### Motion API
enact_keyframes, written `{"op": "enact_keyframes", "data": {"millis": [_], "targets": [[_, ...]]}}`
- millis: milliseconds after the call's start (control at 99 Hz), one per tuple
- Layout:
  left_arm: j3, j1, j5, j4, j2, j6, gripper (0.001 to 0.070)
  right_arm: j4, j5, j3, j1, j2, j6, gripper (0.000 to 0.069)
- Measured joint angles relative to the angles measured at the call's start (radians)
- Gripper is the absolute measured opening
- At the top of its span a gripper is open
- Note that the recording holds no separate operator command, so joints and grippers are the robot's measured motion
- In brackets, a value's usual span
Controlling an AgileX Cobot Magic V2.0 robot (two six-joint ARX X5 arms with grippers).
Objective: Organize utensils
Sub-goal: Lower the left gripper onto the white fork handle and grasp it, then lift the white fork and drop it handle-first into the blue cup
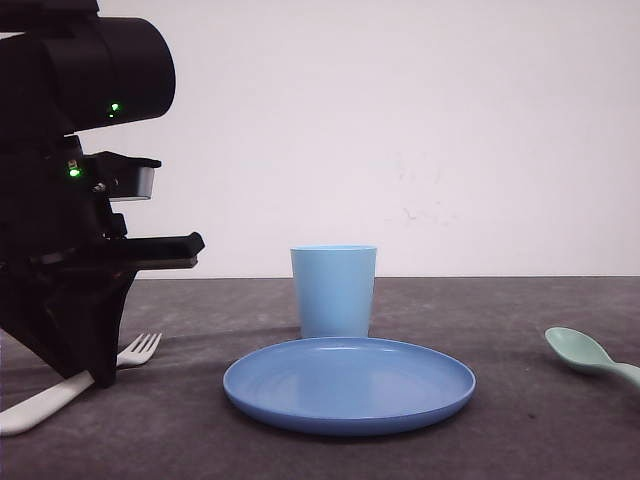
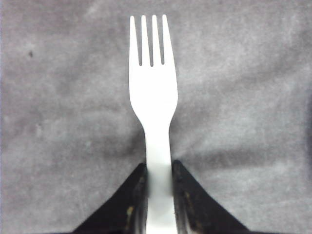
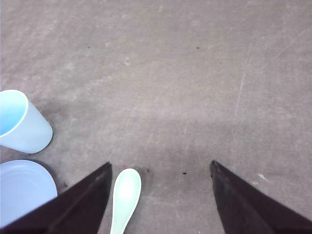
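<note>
Gripping fork (image 2: 153, 97) — left gripper (image 2: 159, 195)

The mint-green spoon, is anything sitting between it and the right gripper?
Nothing visible. In the right wrist view the spoon lies on bare table between the open right gripper fingers, close to one of them. The cup and plate sit off to the side.
</note>
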Motion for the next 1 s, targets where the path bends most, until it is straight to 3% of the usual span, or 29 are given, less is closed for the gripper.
{"op": "enact_keyframes", "data": {"millis": [172,434,758,1000], "targets": [[0.045,-0.003,-0.067,0.034,-0.092,0.003,0.0046,0.0,0.0,0.0,0.0,0.0,0.0,0.0398],[0.065,-0.056,-0.156,0.433,-0.263,0.059,0.0046,0.019,0.0,0.0,0.0,0.0,0.0,0.0398],[0.065,-0.132,-0.179,0.947,-0.076,0.217,0.0046,0.076,0.0,0.0,0.0,0.0,0.0,0.0398],[0.065,-0.143,-0.179,1.173,0.095,0.276,0.0046,0.085,0.014,0.0,0.0,0.0,-0.01,0.0398]]}}
